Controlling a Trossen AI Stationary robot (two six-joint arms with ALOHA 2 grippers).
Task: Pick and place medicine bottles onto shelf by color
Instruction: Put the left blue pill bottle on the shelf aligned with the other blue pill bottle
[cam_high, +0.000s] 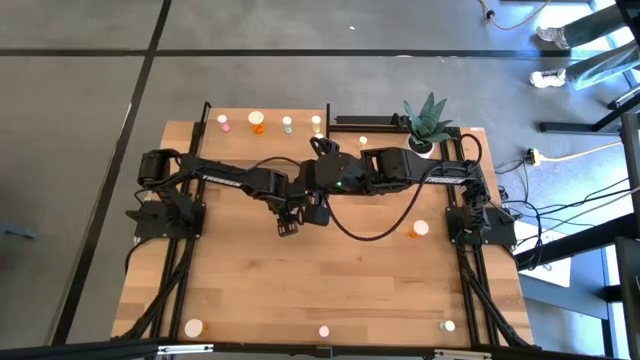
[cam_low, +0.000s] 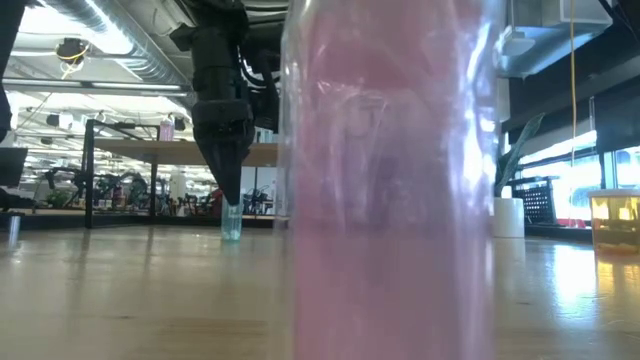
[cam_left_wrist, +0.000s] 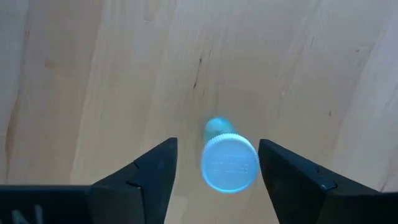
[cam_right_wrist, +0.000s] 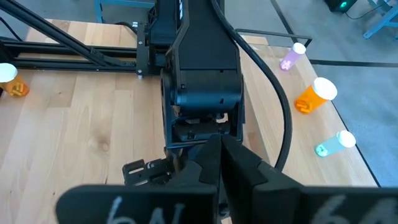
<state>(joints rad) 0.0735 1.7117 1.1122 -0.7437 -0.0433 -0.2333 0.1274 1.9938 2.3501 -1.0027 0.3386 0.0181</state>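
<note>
The tabletop (cam_high: 330, 280) is pale butcher-block wood with visible plank seams, framed by black rails on the left and right, and it stands on a grey floor crossed by dark lines. Both arms reach in over its middle. The left gripper (cam_left_wrist: 217, 163) points down at the wood with its jaws open on either side of a small green bottle (cam_left_wrist: 227, 158) with a white cap; the bottle stands upright between them, and neither jaw touches it. In the low view this bottle (cam_low: 231, 222) stands on the wood just under the tip of the gripper (cam_low: 229, 185). The right gripper (cam_right_wrist: 219, 155) hangs just to the right of the left one over the centre, with its jaws closed on nothing. The shelf (cam_high: 268, 112) stands at the far edge of the tabletop, and on it a pink bottle (cam_high: 223, 121), an orange bottle (cam_high: 258, 121) and two pale ones stand in a row. More bottles are scattered on the tabletop: an orange one (cam_high: 420, 229) standing at the right, and three along the near edge, one of them pink (cam_high: 324, 331) and filling the low view right in front of the lens. A potted plant (cam_high: 427, 122) sits at the far right corner. Beyond the tabletop the low view shows a bright workshop with ceiling ducts, benches and windows on the right.
</note>
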